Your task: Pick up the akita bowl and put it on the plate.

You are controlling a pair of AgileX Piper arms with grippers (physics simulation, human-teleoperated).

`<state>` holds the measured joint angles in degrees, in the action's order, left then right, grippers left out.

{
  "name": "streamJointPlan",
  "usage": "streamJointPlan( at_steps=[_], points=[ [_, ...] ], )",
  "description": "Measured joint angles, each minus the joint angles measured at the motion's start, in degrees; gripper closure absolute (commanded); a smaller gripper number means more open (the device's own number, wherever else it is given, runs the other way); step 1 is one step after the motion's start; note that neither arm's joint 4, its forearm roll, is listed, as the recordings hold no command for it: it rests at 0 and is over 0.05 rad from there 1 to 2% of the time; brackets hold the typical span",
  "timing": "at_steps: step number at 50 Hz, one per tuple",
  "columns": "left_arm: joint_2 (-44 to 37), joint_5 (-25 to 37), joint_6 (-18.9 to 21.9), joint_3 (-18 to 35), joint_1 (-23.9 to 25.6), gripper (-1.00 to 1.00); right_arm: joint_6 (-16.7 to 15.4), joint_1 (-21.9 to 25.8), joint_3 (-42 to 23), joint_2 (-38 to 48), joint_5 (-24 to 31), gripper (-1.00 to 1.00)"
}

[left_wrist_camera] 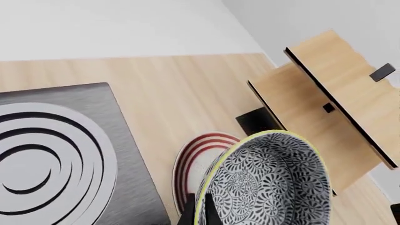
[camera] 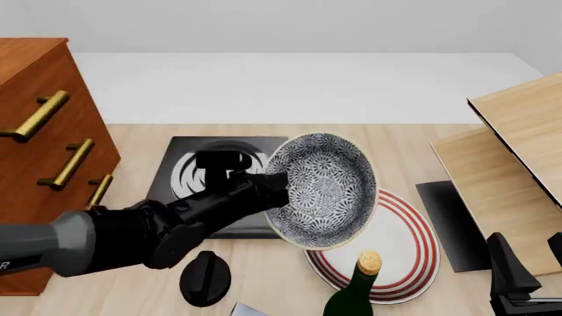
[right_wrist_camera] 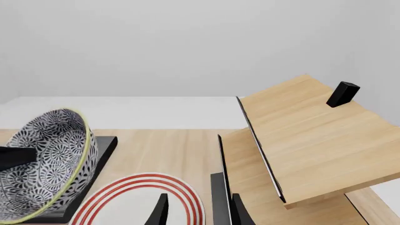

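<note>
Front view, nearest first: the right gripper [camera: 527, 276] idles at the bench's near right corner, its jaws parted and empty. The plate [camera: 412, 253] lies flat beyond it. The left gripper [camera: 279, 187] pinches the akita bowl's [camera: 323, 189] rim, holding it aloft and tipped on edge, at about ten o'clock from the plate's centre, overhanging its far-left rim.
</note>
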<state>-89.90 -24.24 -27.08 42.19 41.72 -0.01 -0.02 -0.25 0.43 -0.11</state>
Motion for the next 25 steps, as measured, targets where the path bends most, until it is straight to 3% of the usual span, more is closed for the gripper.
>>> streamJointPlan(
  at_steps=[25],
  points=[
    [-6.5,-1.0,0.5,3.3,3.0,1.00,0.0,0.0,0.0,0.0,0.0,-1.00]
  ],
)
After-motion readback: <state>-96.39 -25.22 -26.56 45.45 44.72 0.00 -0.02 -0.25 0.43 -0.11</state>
